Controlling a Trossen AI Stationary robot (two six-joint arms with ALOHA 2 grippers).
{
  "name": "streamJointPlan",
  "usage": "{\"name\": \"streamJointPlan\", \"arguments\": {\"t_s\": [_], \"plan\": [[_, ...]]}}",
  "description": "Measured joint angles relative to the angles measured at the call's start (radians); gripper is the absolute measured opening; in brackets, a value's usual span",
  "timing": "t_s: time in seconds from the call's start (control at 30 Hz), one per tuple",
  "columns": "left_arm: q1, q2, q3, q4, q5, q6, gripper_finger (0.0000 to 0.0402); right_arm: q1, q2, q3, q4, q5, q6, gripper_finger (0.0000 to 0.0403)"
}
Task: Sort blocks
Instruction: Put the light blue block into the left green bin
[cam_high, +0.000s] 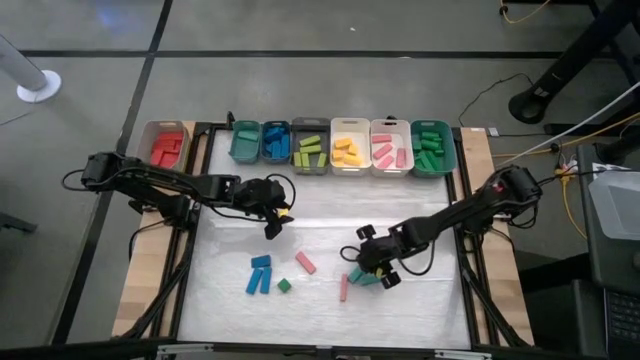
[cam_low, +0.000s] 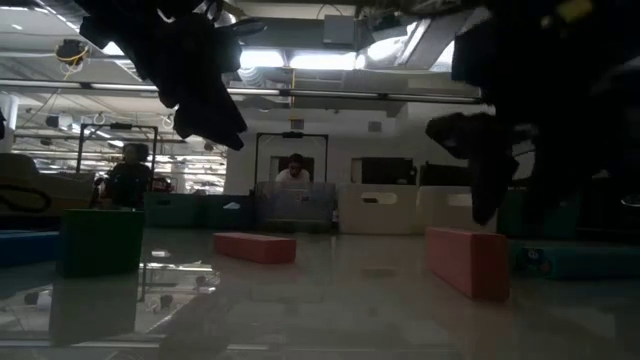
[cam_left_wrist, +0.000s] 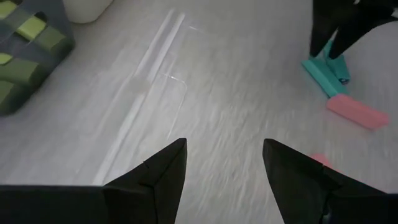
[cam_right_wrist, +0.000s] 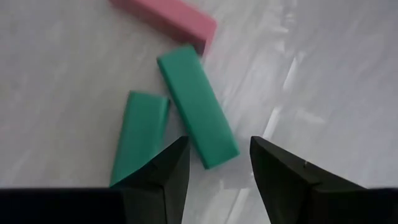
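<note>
Hovering spread over two teal blocks (cam_right_wrist: 186, 118), right pincer (cam_right_wrist: 214, 165); left pincer (cam_left_wrist: 224, 168) spread above bare table (cam_high: 330, 205).

Open right gripper (cam_right_wrist: 214, 163) above two teal blocks (cam_right_wrist: 196, 106), pink block (cam_right_wrist: 171, 17).

High view evenly lit, sharp, soft shadows under arms. Low view dim and backlit: ceiling lights (cam_low: 300, 60) glare, arms mere silhouettes, glossy tabletop (cam_low: 340, 300) mirrors the brightness. Left wrist view streaked with glare beyond the left pincer (cam_left_wrist: 224, 163). Right wrist view soft, teal blocks (cam_right_wrist: 196, 106) slightly blurred, pale sheen nearby.
</note>
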Motion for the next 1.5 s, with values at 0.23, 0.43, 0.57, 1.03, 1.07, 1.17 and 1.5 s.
{"name": "streamJointPlan", "arguments": {"t_s": [0.23, 0.43, 0.57, 1.03, 1.07, 1.17, 1.5], "plan": [[-0.005, 0.0, 0.0, 0.002, -0.001, 0.0, 0.02, -0.002, 0.078, 0.0, 0.024, -0.008, 0.0, 0.017], [-0.007, 0.0, 0.0, 0.002, -0.001, -0.001, 0.02, -0.002, 0.103, 0.001, 0.058, -0.012, -0.008, 0.017], [-0.007, 0.0, 0.0, 0.002, -0.001, -0.007, 0.02, -0.002, 0.106, 0.001, 0.084, -0.012, -0.008, 0.017], [-0.007, 0.0, 0.0, 0.002, -0.001, -0.029, 0.02, -0.002, 0.109, 0.001, 0.116, -0.008, -0.008, 0.0127], [-0.007, 0.0, 0.0, 0.002, -0.001, -0.03, 0.02, -0.002, 0.109, 0.001, 0.118, -0.008, -0.008, 0.0117], [-0.007, 0.0, 0.0, 0.002, -0.001, -0.028, 0.02, -0.002, 0.109, 0.001, 0.123, -0.008, -0.008, 0.0098], [-0.007, -0.002, 0.001, 0.002, -0.001, -0.027, 0.02, -0.002, 0.11, 0.0, 0.13, -0.007, 0.018, 0.0171]]}}
